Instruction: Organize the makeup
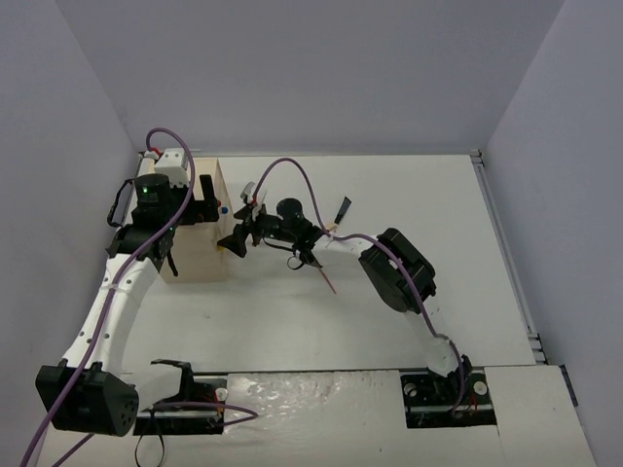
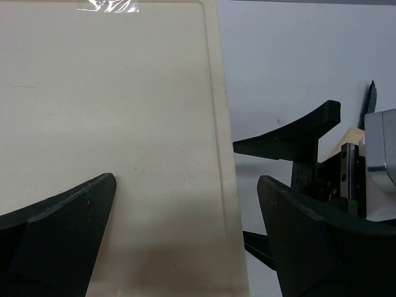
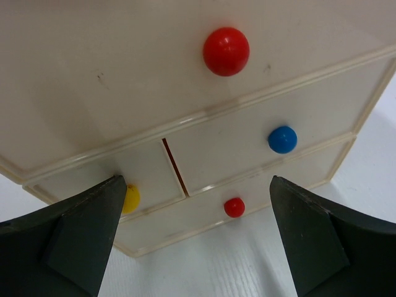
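Right now both hands stand wide open, gripping nothing. The right hand [image 3: 193, 182] faces the front of the smooth beige wooden box [image 3: 124, 80]: flat drawers [image 3: 235, 158], glossy round red knob [image 3: 226, 51], blue knob [image 3: 282, 139], yellow knob [image 3: 131, 198]. The left hand [image 2: 185, 182] straddles the box's straight top edge. The makeup lies on the white bench [image 1: 419, 185] beside the right arm: thin pink pencil [image 1: 325, 277], slim black piece [image 1: 343, 208]. The bench runs on rightward.

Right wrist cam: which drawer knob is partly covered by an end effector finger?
The yellow knob, half hidden behind a finger. The big red knob, blue knob and small red knob all show in full.
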`<state>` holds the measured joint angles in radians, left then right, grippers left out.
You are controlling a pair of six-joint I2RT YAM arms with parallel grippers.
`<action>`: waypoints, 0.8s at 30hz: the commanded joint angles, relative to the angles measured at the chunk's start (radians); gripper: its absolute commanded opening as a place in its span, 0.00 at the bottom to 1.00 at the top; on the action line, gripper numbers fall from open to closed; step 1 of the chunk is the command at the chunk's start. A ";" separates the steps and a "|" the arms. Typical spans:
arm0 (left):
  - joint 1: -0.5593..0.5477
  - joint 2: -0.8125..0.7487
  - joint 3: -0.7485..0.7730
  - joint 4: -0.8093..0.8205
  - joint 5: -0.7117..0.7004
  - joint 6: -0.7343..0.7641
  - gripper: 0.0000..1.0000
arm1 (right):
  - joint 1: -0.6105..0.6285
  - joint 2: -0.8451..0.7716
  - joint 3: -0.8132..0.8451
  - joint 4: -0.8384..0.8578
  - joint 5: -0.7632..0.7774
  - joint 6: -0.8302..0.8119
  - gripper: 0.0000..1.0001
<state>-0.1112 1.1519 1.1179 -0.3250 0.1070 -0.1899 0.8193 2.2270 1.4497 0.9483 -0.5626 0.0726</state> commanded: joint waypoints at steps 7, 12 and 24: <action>-0.010 0.013 0.012 -0.073 0.029 -0.035 0.97 | 0.016 -0.001 0.060 0.197 -0.078 0.040 1.00; -0.010 -0.007 0.011 -0.077 -0.003 -0.021 0.97 | -0.022 -0.086 -0.023 0.191 -0.099 0.021 1.00; -0.010 -0.029 0.027 -0.065 -0.100 0.017 0.97 | -0.166 -0.112 -0.022 0.121 -0.276 -0.020 1.00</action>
<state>-0.1185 1.1412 1.1179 -0.3422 0.0708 -0.1824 0.6704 2.1951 1.3941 1.0063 -0.7508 0.0879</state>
